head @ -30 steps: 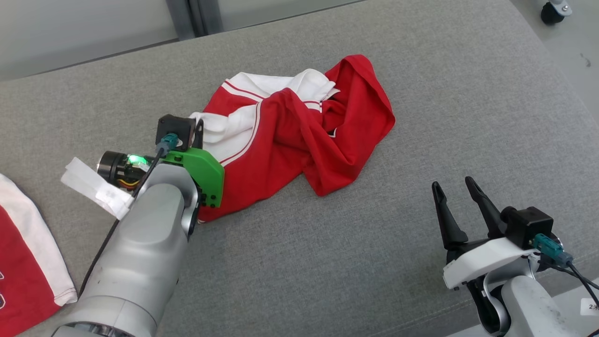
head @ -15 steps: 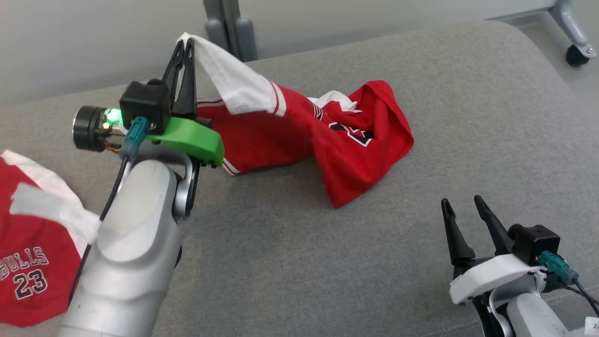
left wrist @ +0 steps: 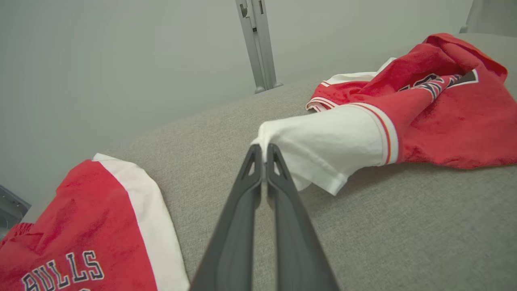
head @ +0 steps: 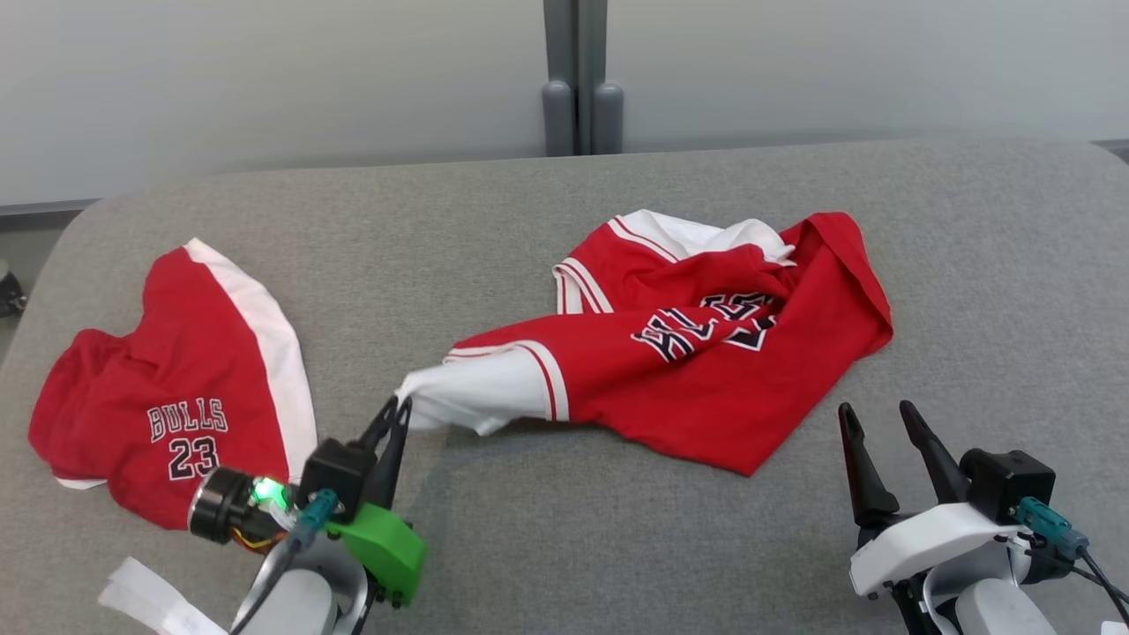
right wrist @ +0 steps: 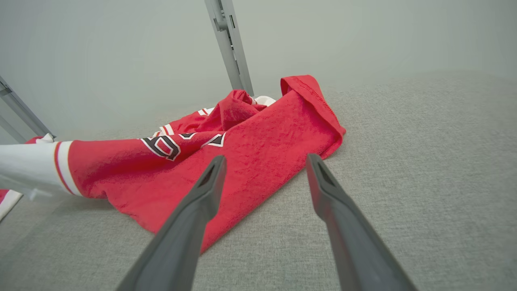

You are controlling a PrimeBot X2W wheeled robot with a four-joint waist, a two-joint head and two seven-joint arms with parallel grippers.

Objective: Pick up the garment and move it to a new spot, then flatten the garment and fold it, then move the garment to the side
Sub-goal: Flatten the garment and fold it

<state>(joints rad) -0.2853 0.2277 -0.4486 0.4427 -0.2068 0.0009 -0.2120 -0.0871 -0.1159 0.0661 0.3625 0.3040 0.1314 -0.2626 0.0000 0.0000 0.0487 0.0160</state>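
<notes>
Nearest, lower right: right claw (head: pixel 876 410), fingers spread apart, gripping nothing, poised over bare table (head: pixel 617 538) near the closest corner of the red basketball jersey (head: pixel 723 379), not touching it; probably parked there as the free helper for flattening. Lower left: left claw (head: pixel 399 407), pinched closed on the hem of the white sleeve (head: pixel 476 395), fingertips (left wrist: pixel 257 149) together in the left wrist view with cloth bunched right at them. Sleeve stretched out as a tube toward the robot, seemingly just off the table at the grip end. Reads as a drag by one end, so first step (move to a new spot) judged under way, flattening and folding not yet begun. Next out: jersey body, mid-right of the table, crumpled, lettering tilted and half buried in folds, white panel and striped trim poking out at the far side. Single-point grip, so risk of more twisting or of the hem slipping free. To the left, well apart from the jersey: second red garment printed BULLS 23 (head: pixel 176 397), white stripe, fairly flat; close to the left arm, possible snag on any leftward pull. White tape strip (head: pixel 150 600) and green bracket (head: pixel 384 547) on that arm. Farthest: rounded back edge of the table, grey post (head: pixel 578 88), plain pale wall (head: pixel 265 79).
</notes>
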